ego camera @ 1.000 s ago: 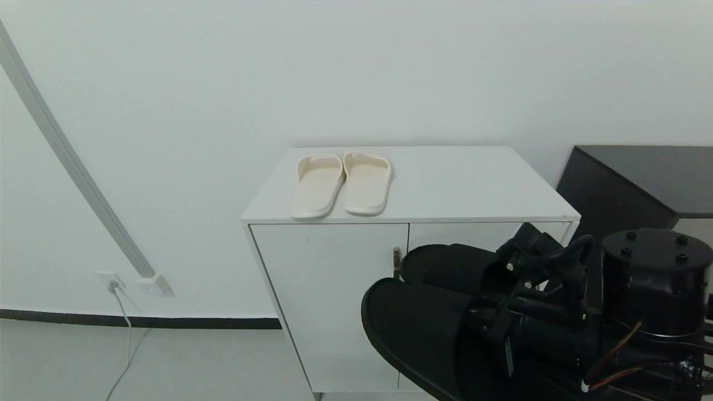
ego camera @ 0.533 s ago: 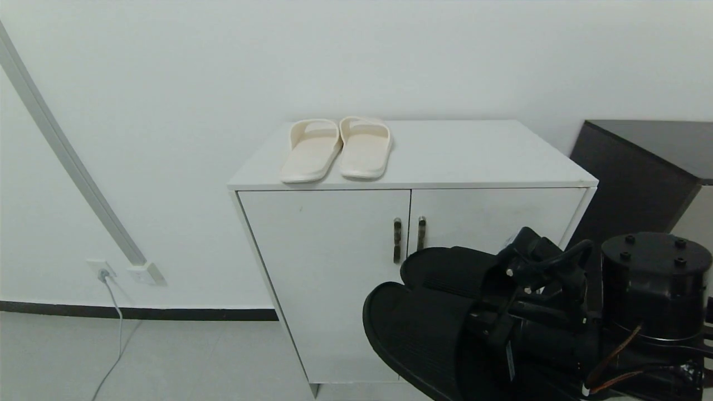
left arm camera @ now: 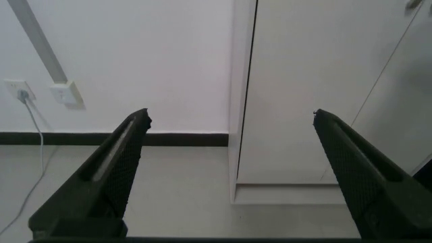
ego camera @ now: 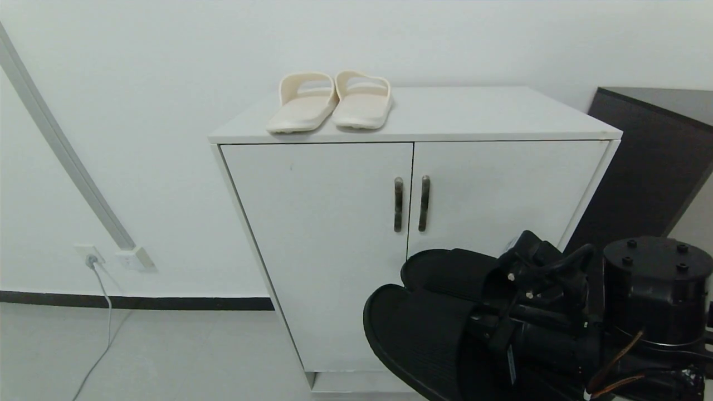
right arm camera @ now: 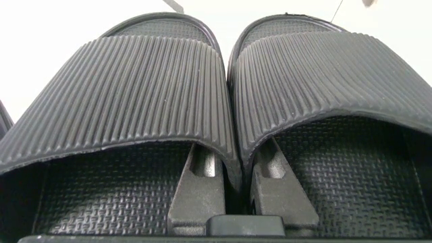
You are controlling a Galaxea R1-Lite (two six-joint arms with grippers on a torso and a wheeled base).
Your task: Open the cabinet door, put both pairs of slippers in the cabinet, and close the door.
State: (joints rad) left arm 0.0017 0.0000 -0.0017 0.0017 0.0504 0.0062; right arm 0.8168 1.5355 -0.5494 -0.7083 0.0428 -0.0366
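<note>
A plain white wall (ego camera: 167,72) runs behind, evenly lit. A grey conduit strip (ego camera: 67,149) slants down it to a small junction box (ego camera: 135,259), with a wall socket (ego camera: 86,253) just beside. A grey cable (ego camera: 102,289) hangs from the socket to the pale grey floor (ego camera: 178,356). A black skirting band (ego camera: 139,303) lines the wall's foot. At the right stands a dark piece of furniture (ego camera: 652,167), perhaps a table, cut by the edge.

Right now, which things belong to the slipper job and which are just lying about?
Job: white cabinet, doors shut; cream slippers on top; black slippers held by right gripper; left gripper, open.
Just there: wall socket with cable; dark furniture piece on the right.
</note>
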